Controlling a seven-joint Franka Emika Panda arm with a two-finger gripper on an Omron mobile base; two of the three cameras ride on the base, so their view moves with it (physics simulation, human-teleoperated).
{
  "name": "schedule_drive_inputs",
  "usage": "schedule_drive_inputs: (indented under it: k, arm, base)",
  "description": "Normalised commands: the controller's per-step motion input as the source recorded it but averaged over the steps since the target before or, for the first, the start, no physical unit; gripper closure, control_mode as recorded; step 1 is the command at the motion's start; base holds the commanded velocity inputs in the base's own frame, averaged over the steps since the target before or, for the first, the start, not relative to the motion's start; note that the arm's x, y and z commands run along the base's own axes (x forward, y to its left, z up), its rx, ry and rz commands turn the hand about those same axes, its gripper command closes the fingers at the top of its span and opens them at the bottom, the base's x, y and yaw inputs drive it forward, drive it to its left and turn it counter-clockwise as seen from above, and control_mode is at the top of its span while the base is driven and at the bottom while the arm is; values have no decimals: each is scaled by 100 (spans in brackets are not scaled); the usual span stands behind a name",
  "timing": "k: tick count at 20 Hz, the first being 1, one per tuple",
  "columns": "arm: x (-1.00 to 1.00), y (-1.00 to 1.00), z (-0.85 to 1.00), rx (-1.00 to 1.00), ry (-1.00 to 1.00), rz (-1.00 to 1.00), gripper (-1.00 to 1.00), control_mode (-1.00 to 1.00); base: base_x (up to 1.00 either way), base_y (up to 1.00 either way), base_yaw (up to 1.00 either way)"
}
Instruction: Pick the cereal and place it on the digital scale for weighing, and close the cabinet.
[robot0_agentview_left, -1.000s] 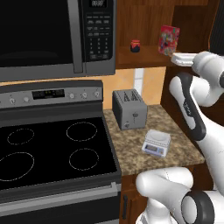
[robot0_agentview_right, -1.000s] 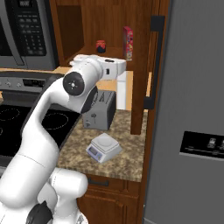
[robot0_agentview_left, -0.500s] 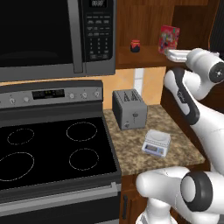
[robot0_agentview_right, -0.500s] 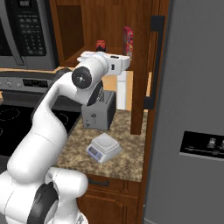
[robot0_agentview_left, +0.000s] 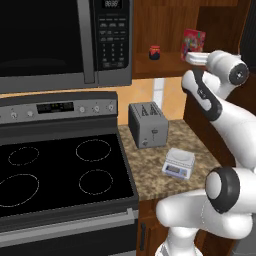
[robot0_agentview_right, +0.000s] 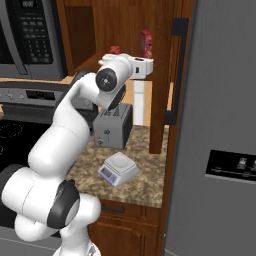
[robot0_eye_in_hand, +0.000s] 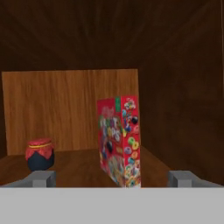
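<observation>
One open cabinet (robot0_eye_in_hand: 70, 109) frames our reach: on its shelf the cereal (robot0_eye_in_hand: 119, 140) stands upright, thin edge toward us, dead ahead between our gripper (robot0_eye_in_hand: 112, 178), jaws spread wide and empty, short of the box

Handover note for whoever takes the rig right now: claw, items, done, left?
Claw: open, empty, at the cabinet shelf, facing the cereal box.
Cereal box: upright on the shelf, right of the small red-lidded jar, not gripped.
Scale: on the counter in front of the toaster, nothing on it.
Done: claw lined up at the box.
Left: grasp the box, set it on the scale, close the cabinet door.
</observation>
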Motion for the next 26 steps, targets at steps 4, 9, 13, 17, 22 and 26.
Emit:
schedule_drive_inputs:
  k: [4,9,13,17,22,26]
  arm:
    - [19,0,0,0,1,3,-100,-100]
    - [24,-4,0,0,2,1,-100,-100]
    - [41,-2,0,0,4,0,-100,-100]
    - [46,0,3,0,1,0,-100,-100]
    - [31,-15,7,0,1,0,-100,-100]
    - [43,-15,1,0,11,0,-100,-100]
  base:
    - [0,0,0]
    - [0,0,0]
    - [0,0,0]
    - [0,0,0]
    - [0,0,0]
    - [0,0,0]
